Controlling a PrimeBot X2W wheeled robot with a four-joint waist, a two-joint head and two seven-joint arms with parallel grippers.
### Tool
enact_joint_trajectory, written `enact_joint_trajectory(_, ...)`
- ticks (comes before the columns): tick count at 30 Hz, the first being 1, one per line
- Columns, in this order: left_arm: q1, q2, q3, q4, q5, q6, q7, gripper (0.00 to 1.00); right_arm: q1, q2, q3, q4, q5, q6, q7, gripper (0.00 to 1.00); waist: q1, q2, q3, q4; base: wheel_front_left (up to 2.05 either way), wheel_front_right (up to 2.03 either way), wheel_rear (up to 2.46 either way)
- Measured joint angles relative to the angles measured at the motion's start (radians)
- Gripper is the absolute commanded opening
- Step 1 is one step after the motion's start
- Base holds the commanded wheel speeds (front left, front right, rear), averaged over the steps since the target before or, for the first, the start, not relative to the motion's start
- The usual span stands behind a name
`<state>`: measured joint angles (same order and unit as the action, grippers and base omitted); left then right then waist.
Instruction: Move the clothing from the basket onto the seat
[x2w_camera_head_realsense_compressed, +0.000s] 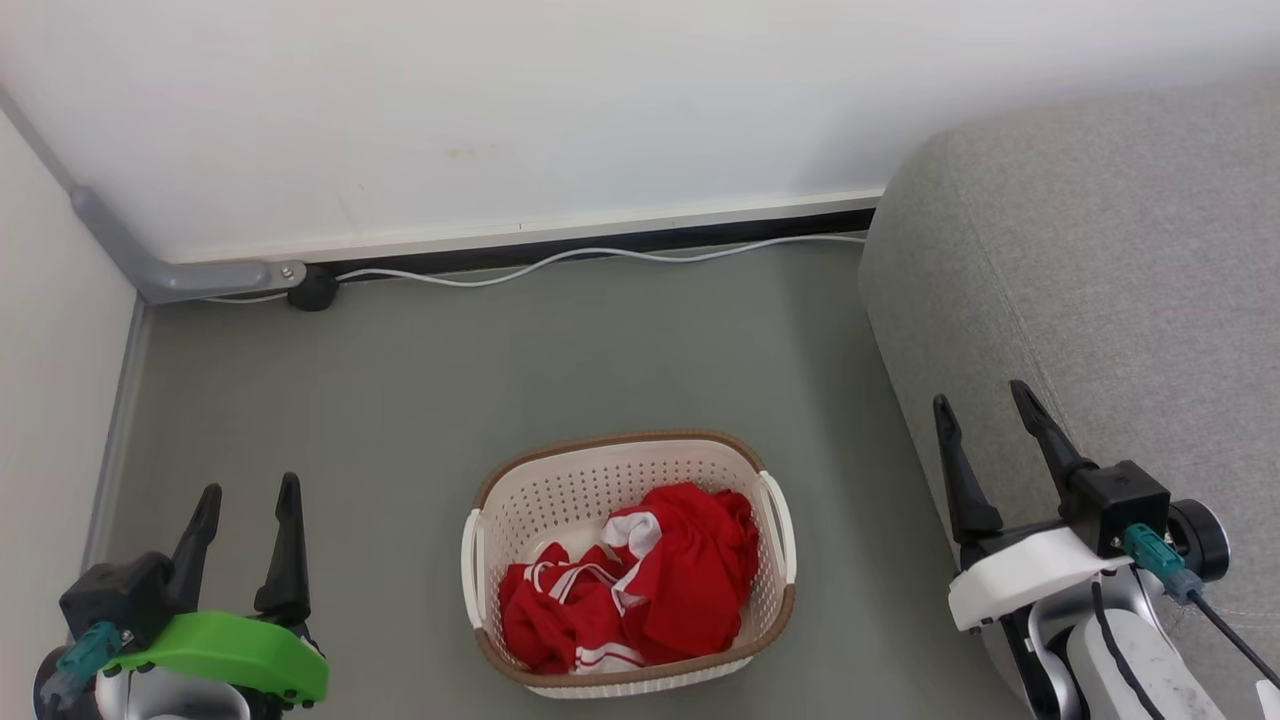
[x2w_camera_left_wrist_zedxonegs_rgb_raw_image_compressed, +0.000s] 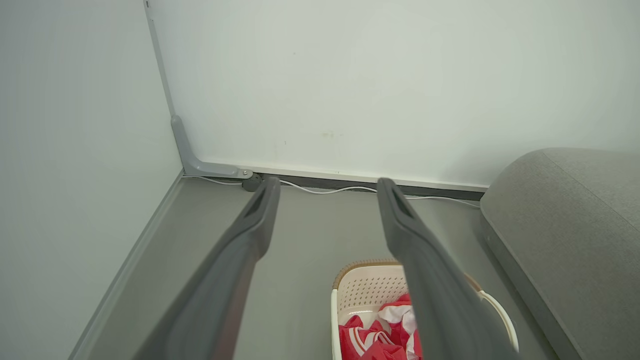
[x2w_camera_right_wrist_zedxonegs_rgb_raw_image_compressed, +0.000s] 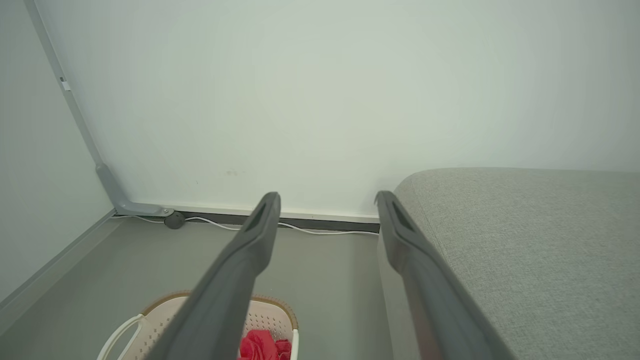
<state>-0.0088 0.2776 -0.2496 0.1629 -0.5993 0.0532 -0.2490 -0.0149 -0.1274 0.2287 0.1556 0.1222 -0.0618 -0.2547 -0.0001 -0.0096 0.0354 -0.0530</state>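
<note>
Head view puts my left claw (x2w_camera_head_realsense_compressed: 250, 487) at eight o'clock and my right claw (x2w_camera_head_realsense_compressed: 979, 393) at four, both with fingers spread and holding nothing. Between them, at six, the laundry basket (x2w_camera_head_realsense_compressed: 610, 442) sits on the floor with both red garments (x2w_camera_head_realsense_compressed: 660, 590) heaped inside. The grey sofa (x2w_camera_head_realsense_compressed: 1100, 280) at two o'clock has no garment on it yet. I judge nothing done: both pieces remain to move.

Green-cuffed left pincer (x2w_camera_head_realsense_compressed: 251, 484), white-cuffed right pincer (x2w_camera_head_realsense_compressed: 979, 392), black tapered fingers (x2w_camera_head_realsense_compressed: 288, 555)
</note>
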Motion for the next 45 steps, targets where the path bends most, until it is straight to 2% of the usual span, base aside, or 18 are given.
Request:
enact_joint_trajectory(16, -0.003, 0.026, -0.044, -0.09, 0.044, -0.01, 0.004, 1.0, -0.001, 0.004, 0.005, -0.06, -0.005, 0.0, 0.0, 1.0, 0.0, 0.0, 0.143, -0.021, 0.0, 0.0, 0.0)
enact_joint_trajectory(24, -0.086, 0.054, -0.105, -0.121, 0.083, -0.039, 0.07, 1.0, -0.036, 0.018, 0.021, -0.096, -0.014, 0.0, 0.0, 1.0, 0.0, 0.0, 0.25, -0.039, 0.0, 0.0, 0.0)
enact_joint_trajectory(29, -0.159, 0.084, -0.174, -0.142, 0.137, -0.076, 0.142, 1.0, -0.078, 0.026, 0.035, -0.12, -0.025, 0.0, 0.0, 1.0, 0.0001, 0.0, 0.334, -0.055, 0.0, 0.0, 0.0)
enact_joint_trajectory(35, -0.243, 0.087, -0.222, -0.158, 0.174, -0.106, 0.21, 1.0, -0.121, 0.04, 0.054, -0.138, -0.026, 0.0, 0.0, 1.0, 0.0001, 0.0, 0.418, -0.073, 0.0, 0.0, 0.0)
enact_joint_trajectory(45, -0.368, 0.088, -0.267, -0.161, 0.208, -0.116, 0.326, 1.0, -0.229, 0.06, 0.076, -0.173, -0.026, 0.009, 0.0, 1.0, 0.0001, 0.0, 0.558, -0.115, 0.0, 0.0, 0.0)
